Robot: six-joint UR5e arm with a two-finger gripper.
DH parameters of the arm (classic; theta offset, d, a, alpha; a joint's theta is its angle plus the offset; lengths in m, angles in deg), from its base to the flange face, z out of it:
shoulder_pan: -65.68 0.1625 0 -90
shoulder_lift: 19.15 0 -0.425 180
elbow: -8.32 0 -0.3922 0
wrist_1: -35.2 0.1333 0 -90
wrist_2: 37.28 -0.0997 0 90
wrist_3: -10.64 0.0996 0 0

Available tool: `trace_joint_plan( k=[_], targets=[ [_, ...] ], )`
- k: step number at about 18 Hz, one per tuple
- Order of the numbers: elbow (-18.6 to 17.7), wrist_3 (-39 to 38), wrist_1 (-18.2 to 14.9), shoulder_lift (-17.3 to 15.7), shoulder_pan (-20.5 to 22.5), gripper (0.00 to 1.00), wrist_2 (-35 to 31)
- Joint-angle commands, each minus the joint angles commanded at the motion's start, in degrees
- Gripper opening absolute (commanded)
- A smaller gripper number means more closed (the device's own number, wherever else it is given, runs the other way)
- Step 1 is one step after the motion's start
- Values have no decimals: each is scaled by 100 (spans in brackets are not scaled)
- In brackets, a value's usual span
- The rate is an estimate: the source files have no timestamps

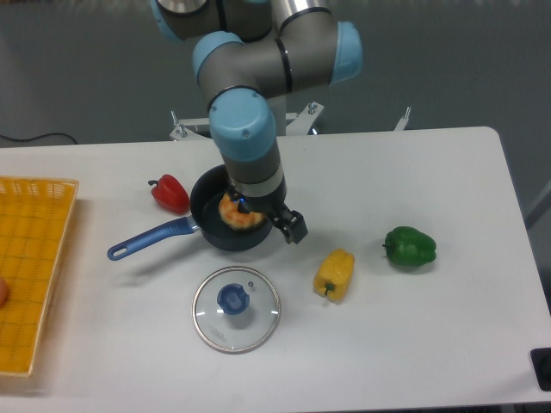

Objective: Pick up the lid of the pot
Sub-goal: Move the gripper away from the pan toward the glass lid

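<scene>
Pot lid lies camera-side of the parted jaws.

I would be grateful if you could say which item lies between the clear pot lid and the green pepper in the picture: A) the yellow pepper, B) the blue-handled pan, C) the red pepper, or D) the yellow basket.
A: the yellow pepper lies to the right of the pot lid and to the left of the green pepper in the camera view.

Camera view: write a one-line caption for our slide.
Robot arm over a dark pan, with the clear, blue-knobbed pot lid lying on the white table.
</scene>
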Motion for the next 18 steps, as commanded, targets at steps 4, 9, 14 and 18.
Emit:
trace_joint_plan(
  k=[4, 9, 14, 18],
  targets=[
    [9, 70, 44, 0, 176, 100, 88],
    [-35, 71, 114, 0, 361, 100, 370],
    [-158, 0, 368, -17, 405, 100, 790],
    [-255, -262, 492, 0, 388, 100, 941]
  ],
)
